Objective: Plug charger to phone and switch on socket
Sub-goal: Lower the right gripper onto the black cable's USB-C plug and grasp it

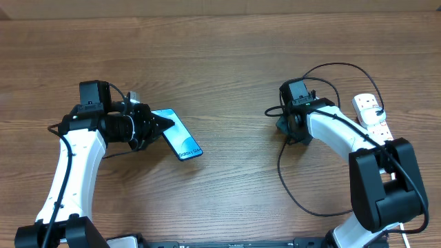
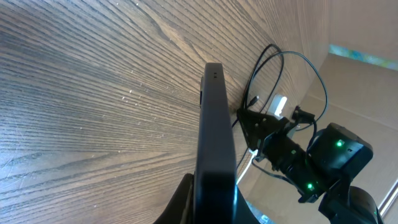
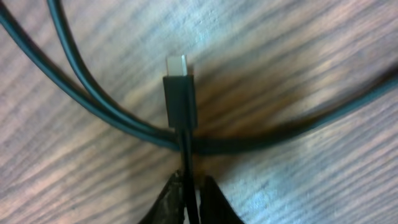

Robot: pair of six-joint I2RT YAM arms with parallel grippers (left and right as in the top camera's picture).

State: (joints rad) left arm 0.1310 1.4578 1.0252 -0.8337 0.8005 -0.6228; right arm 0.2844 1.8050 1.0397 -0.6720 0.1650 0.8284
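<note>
The phone [image 1: 180, 136] has a light blue screen and is tilted on edge left of centre. My left gripper [image 1: 160, 124] is shut on its near end; in the left wrist view the phone [image 2: 214, 143] shows edge-on between the fingers [image 2: 211, 208]. The charger cable [image 1: 289, 182] is thin and black, looping around the right arm. My right gripper [image 1: 284, 125] is closing on the cable just behind its small metal-tipped plug [image 3: 180, 93], fingers [image 3: 189, 193] astride the cable low over the wood. The socket [image 1: 372, 114] is a white power strip at the right.
The cable loops back toward the socket [image 1: 331, 69] and lies in curves under the plug [image 3: 74, 93]. The right arm [image 2: 298, 165] shows across the table in the left wrist view.
</note>
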